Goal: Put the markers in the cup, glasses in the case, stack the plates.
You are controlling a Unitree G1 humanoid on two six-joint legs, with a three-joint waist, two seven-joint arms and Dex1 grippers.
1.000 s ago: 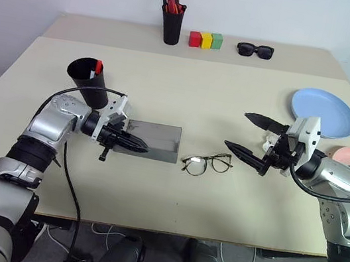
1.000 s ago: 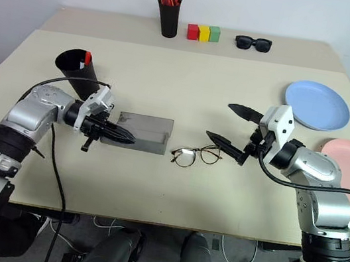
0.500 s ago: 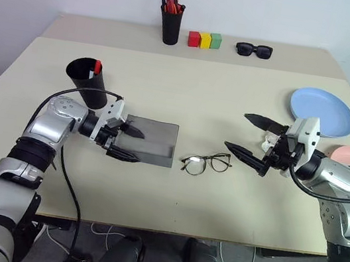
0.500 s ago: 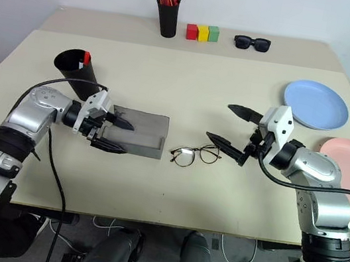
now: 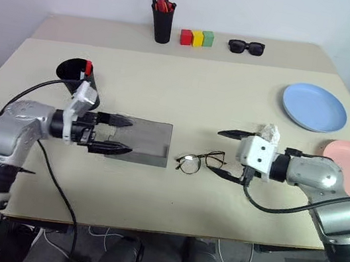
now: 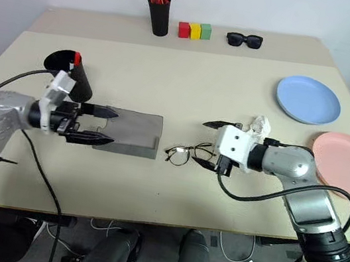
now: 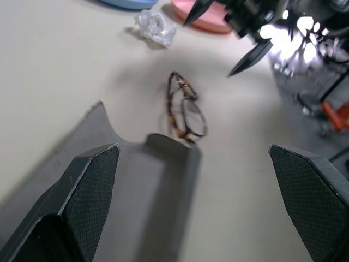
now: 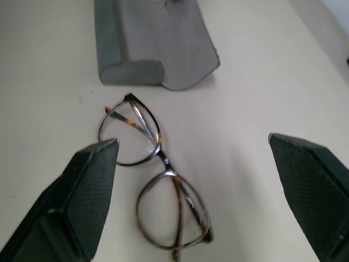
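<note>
Right hand (image 5: 225,153), wide open and empty, should close on the glasses (image 5: 199,161) at the bridge; left hand (image 5: 119,136), likewise spread empty, should steady the case (image 5: 149,141).

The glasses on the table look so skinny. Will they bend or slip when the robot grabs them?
Probably a little. The glasses have thin wire rims and slim folded arms, so they look light and likely flex or twist under a hard squeeze. Their round clear lenses could scratch or pop out. Lying flat on the smooth table, they may skid away if the open right gripper nudges them first.
</note>
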